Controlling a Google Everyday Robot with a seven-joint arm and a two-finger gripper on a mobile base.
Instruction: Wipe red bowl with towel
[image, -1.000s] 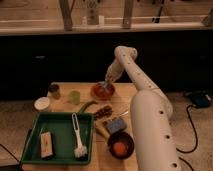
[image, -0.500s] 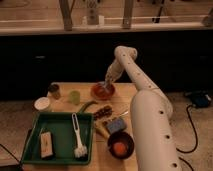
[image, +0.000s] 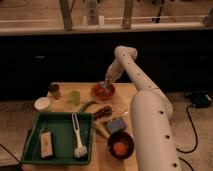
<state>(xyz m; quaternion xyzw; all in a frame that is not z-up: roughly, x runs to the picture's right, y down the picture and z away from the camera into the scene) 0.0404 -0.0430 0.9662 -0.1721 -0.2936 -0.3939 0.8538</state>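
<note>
The red bowl sits at the far middle of the wooden table, bright orange-red and shallow. My gripper reaches down into it from the right, at the end of the white arm. A small pale patch of the towel shows under the gripper inside the bowl. The arm's lower segment fills the right side of the view and hides that part of the table.
Left of the bowl stand a green cup, a dark jar and a white dish. A green tray holds a white brush and a tan block. A blue sponge and a dark maroon bowl lie nearer.
</note>
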